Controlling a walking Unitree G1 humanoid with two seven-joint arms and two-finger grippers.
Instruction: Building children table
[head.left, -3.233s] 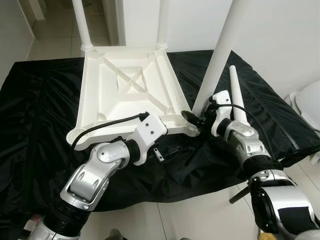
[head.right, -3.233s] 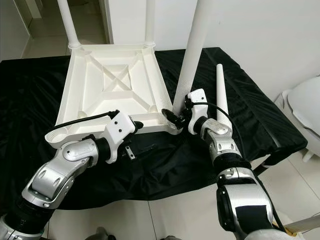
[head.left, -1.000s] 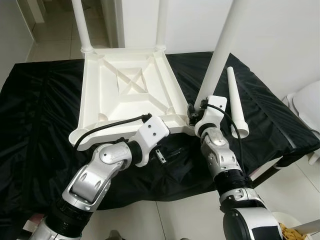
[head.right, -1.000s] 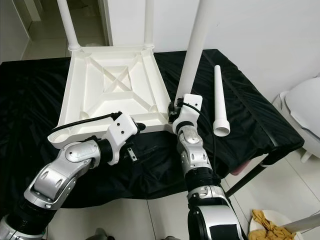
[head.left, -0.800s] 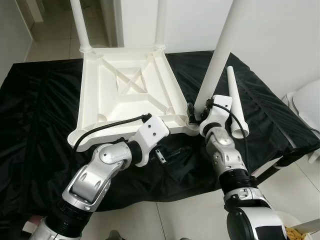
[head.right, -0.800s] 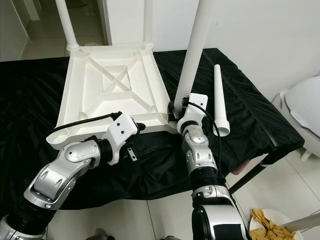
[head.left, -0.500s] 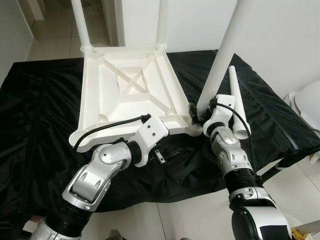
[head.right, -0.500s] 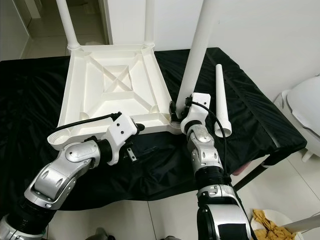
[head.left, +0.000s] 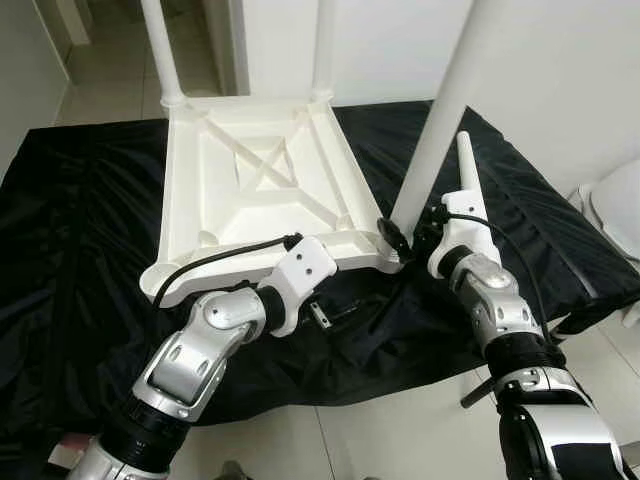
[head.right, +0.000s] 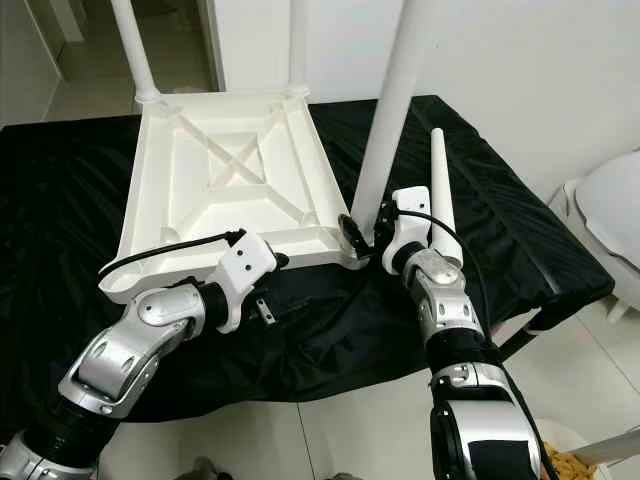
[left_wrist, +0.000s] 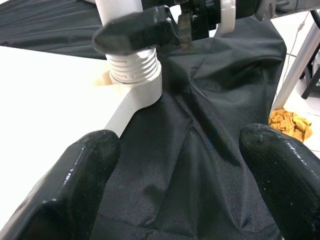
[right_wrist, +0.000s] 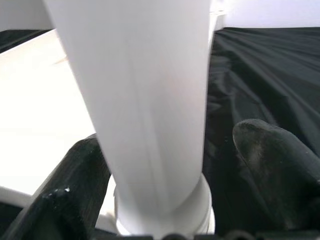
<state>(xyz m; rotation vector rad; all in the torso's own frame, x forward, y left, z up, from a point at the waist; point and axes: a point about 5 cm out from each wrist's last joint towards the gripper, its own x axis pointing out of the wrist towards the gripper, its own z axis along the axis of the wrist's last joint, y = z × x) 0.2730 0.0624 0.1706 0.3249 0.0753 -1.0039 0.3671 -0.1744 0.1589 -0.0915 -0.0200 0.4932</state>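
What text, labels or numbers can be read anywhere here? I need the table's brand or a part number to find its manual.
None: no readable text, brand or number shows on the upturned white tabletop, the leg at the right gripper, the loose leg, or the black cloth.

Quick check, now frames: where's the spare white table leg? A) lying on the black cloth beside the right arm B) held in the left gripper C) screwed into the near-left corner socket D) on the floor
A: the loose leg lies flat on the black cloth, just outboard of the right gripper, which is at the base of the near-right leg.
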